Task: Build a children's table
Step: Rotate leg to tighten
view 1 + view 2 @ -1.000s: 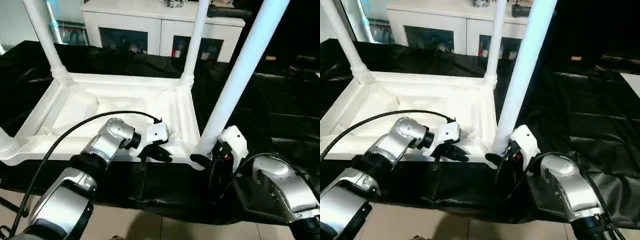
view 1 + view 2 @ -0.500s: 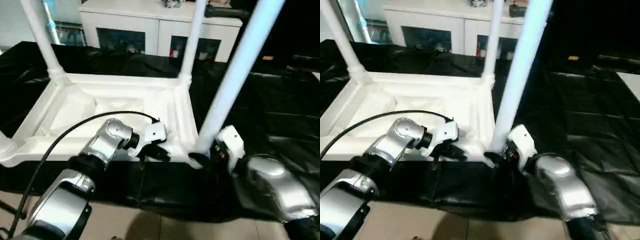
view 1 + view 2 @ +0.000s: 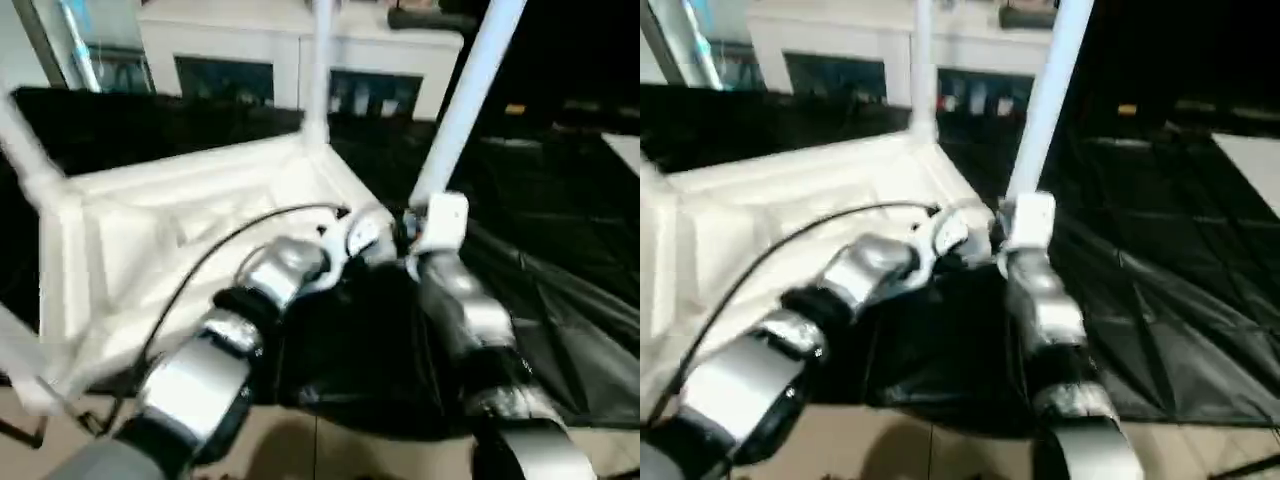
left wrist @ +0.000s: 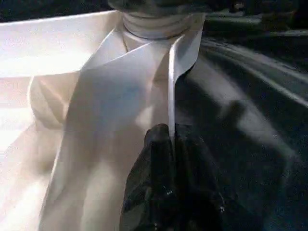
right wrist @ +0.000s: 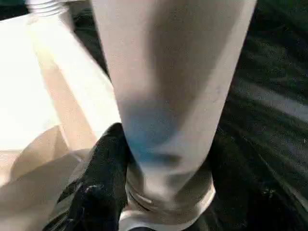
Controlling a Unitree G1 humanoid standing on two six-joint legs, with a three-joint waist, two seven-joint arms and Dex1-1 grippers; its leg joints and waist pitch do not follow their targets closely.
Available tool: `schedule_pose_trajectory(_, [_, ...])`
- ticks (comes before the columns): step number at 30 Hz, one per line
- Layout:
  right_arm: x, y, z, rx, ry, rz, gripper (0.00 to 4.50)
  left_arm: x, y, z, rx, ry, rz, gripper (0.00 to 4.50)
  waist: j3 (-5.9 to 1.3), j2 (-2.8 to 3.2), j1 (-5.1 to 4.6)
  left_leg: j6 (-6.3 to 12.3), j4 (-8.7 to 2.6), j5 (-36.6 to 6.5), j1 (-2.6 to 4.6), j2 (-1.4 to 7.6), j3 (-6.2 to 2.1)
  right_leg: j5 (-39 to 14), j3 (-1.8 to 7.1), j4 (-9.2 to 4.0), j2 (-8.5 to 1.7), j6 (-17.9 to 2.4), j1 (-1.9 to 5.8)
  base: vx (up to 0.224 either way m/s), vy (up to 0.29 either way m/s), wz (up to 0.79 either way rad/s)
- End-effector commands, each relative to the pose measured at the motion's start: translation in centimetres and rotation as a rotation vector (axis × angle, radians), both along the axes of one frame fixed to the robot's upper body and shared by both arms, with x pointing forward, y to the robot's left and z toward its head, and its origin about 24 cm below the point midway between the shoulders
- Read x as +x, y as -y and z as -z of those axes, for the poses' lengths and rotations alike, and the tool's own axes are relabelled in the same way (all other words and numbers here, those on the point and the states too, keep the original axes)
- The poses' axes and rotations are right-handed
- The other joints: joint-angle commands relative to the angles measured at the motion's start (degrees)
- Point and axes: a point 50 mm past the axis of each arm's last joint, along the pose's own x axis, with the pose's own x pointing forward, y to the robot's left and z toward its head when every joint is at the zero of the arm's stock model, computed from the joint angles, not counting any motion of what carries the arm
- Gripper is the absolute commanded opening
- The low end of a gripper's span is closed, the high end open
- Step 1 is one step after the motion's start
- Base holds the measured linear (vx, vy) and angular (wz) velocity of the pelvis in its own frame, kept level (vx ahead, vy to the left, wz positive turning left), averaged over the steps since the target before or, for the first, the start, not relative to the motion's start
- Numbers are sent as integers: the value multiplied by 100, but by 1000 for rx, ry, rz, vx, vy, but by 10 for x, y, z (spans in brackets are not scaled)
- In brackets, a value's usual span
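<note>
Black sheeting (image 3: 560,300) under tabletop (image 3: 180,210): your left gripper (image 4: 169,144) pinches its rim, right gripper (image 5: 144,168) hugs the 1-o'clock leg (image 3: 455,100); seat it next.

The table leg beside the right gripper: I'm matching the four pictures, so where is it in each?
Left eye view: the leg slants from centre up to the top edge, right of middle.
Right eye view: same slant, centre to top.
Left wrist view: its ringed base at the top edge.
Right wrist view: broad, up the middle.
Shared landmark: the tabletop corner it stands in.
</note>
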Motion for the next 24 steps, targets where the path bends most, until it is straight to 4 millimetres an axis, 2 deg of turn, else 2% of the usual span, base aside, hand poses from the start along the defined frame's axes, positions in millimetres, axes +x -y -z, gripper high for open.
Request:
schedule_pose_trajectory(1, [-6,-13,14,26,-60,-47,219,9,-8,-8,11,73,-87,0,-428,-24,35,232,-360,-1051,75,91,-46,-529,57,-269,-164,-1229,299,0,0,0])
schedule_pose_trajectory(2, [-6,-14,14,26,-58,-54,219,8,-8,-7,10,74,-81,0,-432,-20,52,338,-348,-922,86,89,-39,-299,58,-242,-160,-1303,310,0,0,0])
schedule_pose_trajectory(3, [-8,-13,12,21,-37,-80,263,7,-10,-4,12,65,-68,0,-432,-20,64,423,-340,-858,98,91,-30,-166,60,-231,-165,-1373,317,0,0,0])
schedule_pose_trajectory(5, [-9,-13,10,21,-18,-107,263,6,-11,-2,13,60,-49,0,-415,-23,84,500,-345,-921,107,97,-22,-264,61,-254,-171,-1406,319,0,0,0])
schedule_pose_trajectory(6, [-12,-10,9,15,8,-125,281,4,-14,2,7,42,-30,0,-394,-21,86,495,-367,-1079,90,100,-34,-525,59,-285,-186,-1332,336,0,0,0])
schedule_pose_trajectory(8, [-15,-5,8,2,21,-119,281,2,-15,4,0,32,-10,0,-386,-26,64,432,-383,-1247,99,107,-44,-848,57,-315,-189,-1281,322,0,0,0])
schedule_pose_trajectory(9, [-16,-2,7,-6,28,-117,303,1,-15,5,-2,29,4,0,-378,-25,59,329,-393,-1468,129,113,-44,-1236,62,-357,-186,-1230,291,0,0,0])
schedule_pose_trajectory(11, [-21,11,4,-31,46,-125,314,-1,-19,8,3,12,43,0,-381,-12,71,264,-395,-1555,150,123,-41,-1337,69,-365,-177,-1182,267,0,0,0])
schedule_pose_trajectory(12, [-24,19,3,-42,54,-137,320,-3,-21,11,6,-7,67,0,-373,-16,66,261,-408,-1534,133,121,-51,-1331,67,-365,-173,-1167,280,0,0,0])
schedule_pose_trajectory(13, [-28,25,2,-46,63,-169,331,-5,-23,13,11,-27,89,0,-364,-8,97,259,-410,-1542,146,129,-44,-1316,70,-374,-170,-1131,267,0,0,0])
schedule_pose_trajectory(16, [-39,36,-1,-27,76,-282,364,-10,-27,17,9,-55,171,0,-345,-7,139,283,-430,-1712,134,134,-55,-1520,75,-400,-185,-1038,285,0,0,0])
schedule_pose_trajectory(17, [-44,41,-2,-38,83,-326,364,-13,-29,19,5,-78,209,0,-345,-6,122,271,-430,-1733,122,127,-55,-1563,75,-394,-183,-1036,281,0,0,0])
schedule_pose_trajectory(18, [-54,49,-3,-24,89,-413,375,-19,-32,21,-1,-126,287,0,-345,8,150,280,-428,-1775,138,131,-59,-1679,75,-418,-196,-1011,281,0,0,0])
schedule_pose_trajectory(19, [-66,58,-5,-27,90,-510,387,-25,-36,24,-5,-179,377,0,-318,-9,195,340,-440,-1854,139,165,-63,-1787,89,-442,-212,-972,298,0,0,0])
schedule_pose_trajectory(20, [-72,62,-6,-32,87,-558,396,-29,-38,25,-5,-201,423,0,-318,-9,195,340,-440,-1854,139,165,-63,-1787,89,-442,-212,-972,298,0,0,0])
schedule_pose_trajectory(21, [-81,67,-5,-55,69,-633,402,-32,-42,26,1,-226,464,0,-308,9,213,351,-444,-1939,133,157,-59,-1971,93,-449,-212,-996,265,0,0,0])
schedule_pose_trajectory(22, [-87,70,-4,-76,48,-688,411,-34,-45,27,9,-243,489,0,-316,3,215,327,-452,-1969,123,158,-64,-2022,89,-448,-211,-970,286,0,0,0])
schedule_pose_trajectory(24, [-99,75,-1,-91,-1,-785,420,-37,-53,29,39,-284,534,0,-310,19,236,304,-456,-2079,149,179,-68,-2104,99,-455,-215,-968,265,0,0,0])
